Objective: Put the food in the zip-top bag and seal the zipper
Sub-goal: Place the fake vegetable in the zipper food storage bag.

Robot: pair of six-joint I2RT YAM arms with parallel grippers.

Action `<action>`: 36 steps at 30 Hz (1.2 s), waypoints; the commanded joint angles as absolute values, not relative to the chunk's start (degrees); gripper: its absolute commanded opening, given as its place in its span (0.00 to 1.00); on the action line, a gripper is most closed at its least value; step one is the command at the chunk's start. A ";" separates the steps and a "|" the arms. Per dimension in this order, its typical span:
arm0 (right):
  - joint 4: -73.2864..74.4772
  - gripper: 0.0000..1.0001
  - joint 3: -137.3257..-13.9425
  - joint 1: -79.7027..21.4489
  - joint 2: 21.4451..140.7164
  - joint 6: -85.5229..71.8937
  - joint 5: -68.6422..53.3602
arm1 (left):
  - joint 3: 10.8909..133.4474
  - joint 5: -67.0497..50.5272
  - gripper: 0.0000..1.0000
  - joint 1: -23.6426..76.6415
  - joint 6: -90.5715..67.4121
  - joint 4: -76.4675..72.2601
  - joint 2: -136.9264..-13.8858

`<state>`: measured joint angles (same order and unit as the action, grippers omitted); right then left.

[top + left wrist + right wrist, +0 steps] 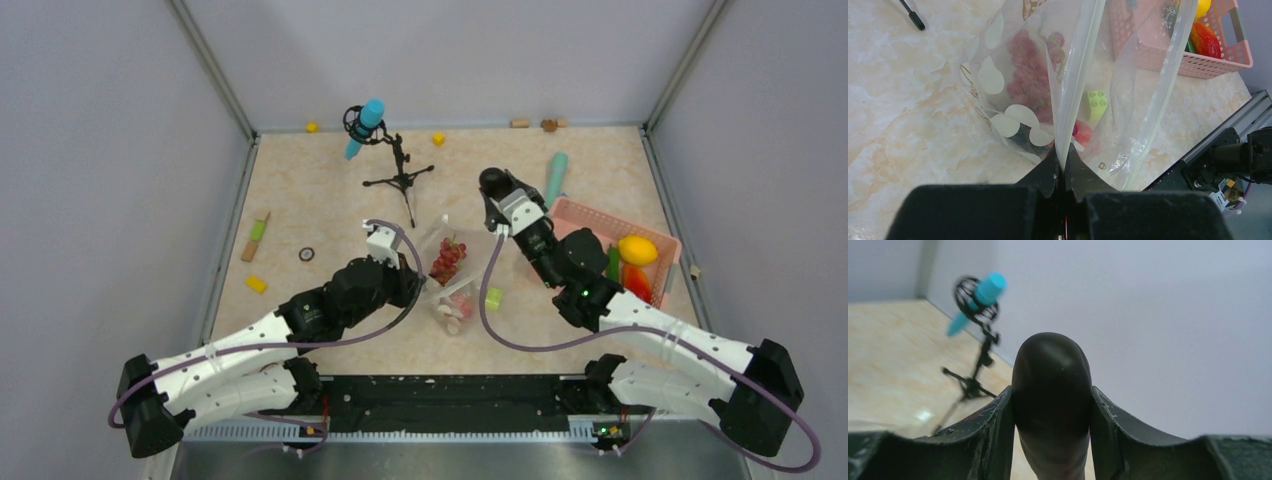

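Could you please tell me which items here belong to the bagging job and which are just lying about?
Job: zip-top bag, red grape bunch, lemon, green vegetable, dark piece in right end effector.
Lying about: microphone stand, lime-green block, yellow blocks, teal cylinder.

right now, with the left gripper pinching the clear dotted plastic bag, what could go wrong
1. The left gripper pinches only a thin edge of the clear polka-dot plastic bag; the film may slip out and the bag sag shut.
2. The right gripper clamps a dark rounded piece off to one side of the bag, so the drop could miss or snag the film.
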<state>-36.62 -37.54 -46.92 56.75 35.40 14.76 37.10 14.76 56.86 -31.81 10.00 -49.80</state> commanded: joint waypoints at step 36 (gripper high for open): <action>-26.26 0.24 -37.47 -54.17 61.73 -10.52 2.20 | 35.63 12.27 0.00 56.78 -33.20 5.87 -47.42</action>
<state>-30.11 -34.39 -52.84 60.60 -5.04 -3.44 35.94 13.04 56.84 -32.88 8.99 -48.47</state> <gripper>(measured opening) 0.474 0.012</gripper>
